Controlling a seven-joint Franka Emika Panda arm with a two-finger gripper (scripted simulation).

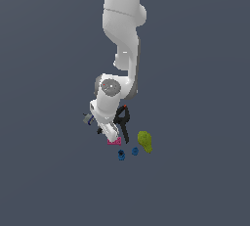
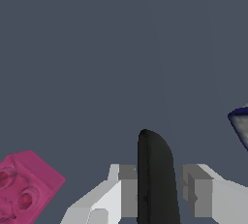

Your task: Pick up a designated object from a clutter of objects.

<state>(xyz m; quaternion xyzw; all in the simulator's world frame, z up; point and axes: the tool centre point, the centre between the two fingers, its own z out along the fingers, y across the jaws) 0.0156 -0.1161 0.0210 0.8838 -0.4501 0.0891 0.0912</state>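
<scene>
The designated object, a black spring clamp (image 1: 122, 121) with a small red tip, stands tilted beside the white hand in the exterior view. In the wrist view one black handle (image 2: 155, 160) rises between my two white fingers (image 2: 121, 189), which press close on both sides. My gripper (image 2: 154, 172) is shut on this handle. The gripper (image 1: 114, 135) sits low, just above the pink brick (image 1: 115, 142). The rest of the clutter lies around it.
A pink flat brick (image 2: 24, 186) lies close beside the fingers. A yellow-green lump (image 1: 144, 141) sits toward the exterior view's right of the clamp. Two small blue pieces (image 1: 121, 155) (image 1: 135, 150) lie nearer the camera. A grey-blue piece (image 1: 88, 118) (image 2: 240, 126) rests on the other side.
</scene>
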